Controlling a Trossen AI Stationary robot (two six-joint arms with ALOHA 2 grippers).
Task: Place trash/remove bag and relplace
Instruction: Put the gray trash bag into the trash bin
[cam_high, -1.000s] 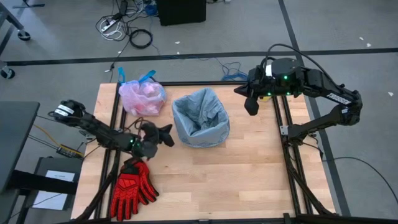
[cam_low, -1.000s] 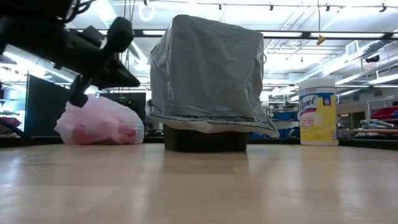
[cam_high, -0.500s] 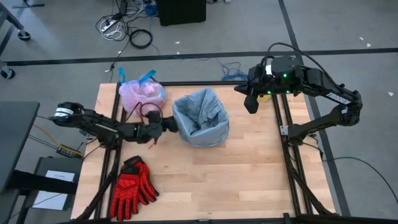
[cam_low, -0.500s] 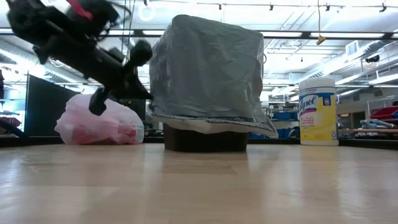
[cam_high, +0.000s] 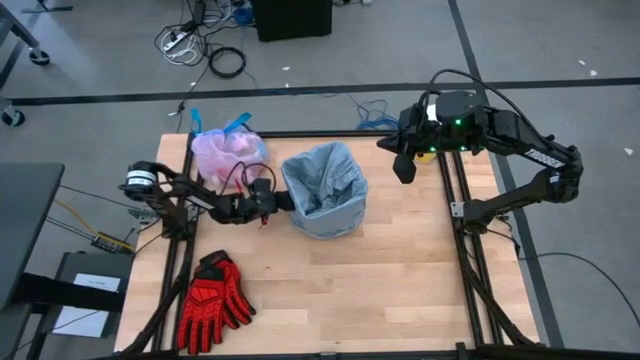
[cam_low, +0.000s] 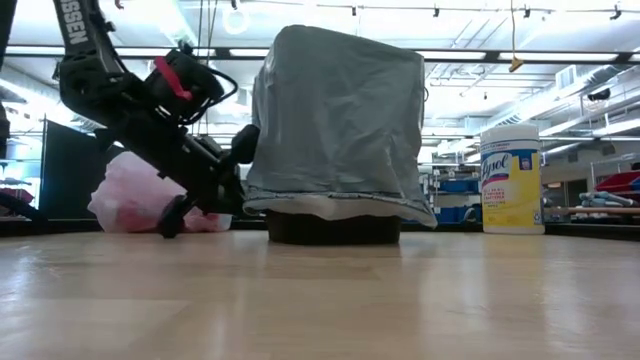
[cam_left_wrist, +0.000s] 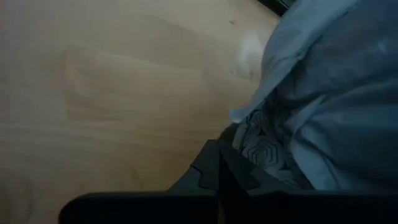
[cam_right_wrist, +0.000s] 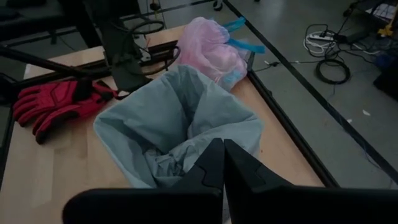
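A: From above, where is the left arm?
B: It lies low and stretched across the bench. The left hand is at the outer wall of the grey-blue liner, which lines a bin in the middle of the bench. I cannot tell from here whether that hand is spread or pressed together.

A: And the right arm?
B: Raised and folded over the bench's far right corner. The right hand hangs there, well apart from the bin.

A: Where is the old bag?
B: The pink bag, tied with blue drawstrings, sits at the far left of the bench, just beside the bin. Red gloves lie at the near left.

A: What does the level view show?
B: The left arm slants down, and its hand meets the liner's side near the hem. A yellow tub stands to the right.

A: The left wrist camera?
B: The two dark fingers look pressed together, their tip against the liner's lower edge, just over the wood.

A: The right wrist camera?
B: Its fingers also sit pressed together, above the open liner, with the pink bag and gloves beyond.
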